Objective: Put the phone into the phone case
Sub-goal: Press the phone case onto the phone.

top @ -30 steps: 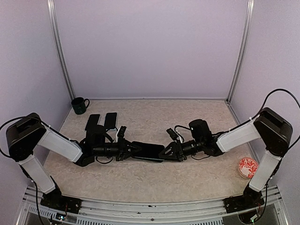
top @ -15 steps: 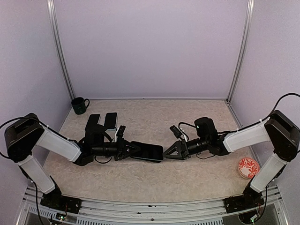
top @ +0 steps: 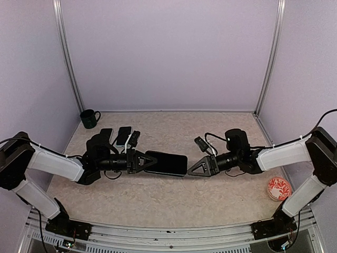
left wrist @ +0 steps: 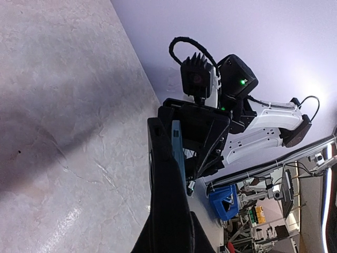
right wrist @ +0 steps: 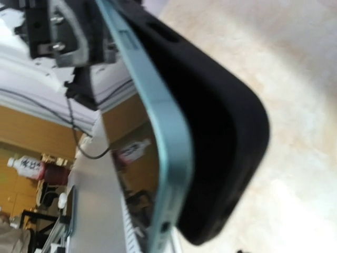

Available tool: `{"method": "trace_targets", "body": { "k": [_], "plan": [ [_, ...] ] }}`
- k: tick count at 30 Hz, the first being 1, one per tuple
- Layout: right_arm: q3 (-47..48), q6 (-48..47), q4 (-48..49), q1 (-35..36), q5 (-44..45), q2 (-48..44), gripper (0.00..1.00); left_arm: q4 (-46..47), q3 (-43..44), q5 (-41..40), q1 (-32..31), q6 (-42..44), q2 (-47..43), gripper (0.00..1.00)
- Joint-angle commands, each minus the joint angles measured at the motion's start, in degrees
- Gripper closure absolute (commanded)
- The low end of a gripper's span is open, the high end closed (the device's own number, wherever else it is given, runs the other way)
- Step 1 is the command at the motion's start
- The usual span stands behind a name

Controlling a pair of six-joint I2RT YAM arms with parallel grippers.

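My left gripper (top: 143,161) is shut on the left end of the phone (top: 167,163), which it holds level above the table with the black phone case (right wrist: 221,105) behind it, not yet fitted on. In the right wrist view the phone's teal edge (right wrist: 171,142) stands out of the case at the near end. The left wrist view shows the case (left wrist: 160,179) and phone (left wrist: 177,147) edge-on, running up from my fingers. My right gripper (top: 196,168) hangs open just right of the phone's free end, touching nothing.
A dark green mug (top: 89,118) stands at the back left corner. Two dark flat devices (top: 124,135) lie on the table behind the left arm. A red patterned dish (top: 278,188) sits at the right, near the right arm's base.
The left arm has raised the phone and case and carried them slightly right. The right gripper has drawn back to the right, off the phone's end.
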Motion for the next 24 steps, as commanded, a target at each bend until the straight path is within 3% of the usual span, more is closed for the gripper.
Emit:
{"method": "trace_targets", "body": {
  "k": [1,18,24],
  "plan": [
    [-1.28,1.08,6.89,-0.53,-5.54,-2.61,0.47,7.76,-0.38,3.96,0.19,0.65,-1.47,1.0],
    [-0.14,-0.61,5.39,-0.57,-7.05,-2.91,0.47,14.35,-1.18,7.23,-0.69,-1.33,-1.38,1.0],
    [-0.32,1.45,9.5,-0.53,-8.68,-3.37,0.47,16.47,-1.1,7.78,-1.34,-2.24,-0.23,1.0]
  ]
}}
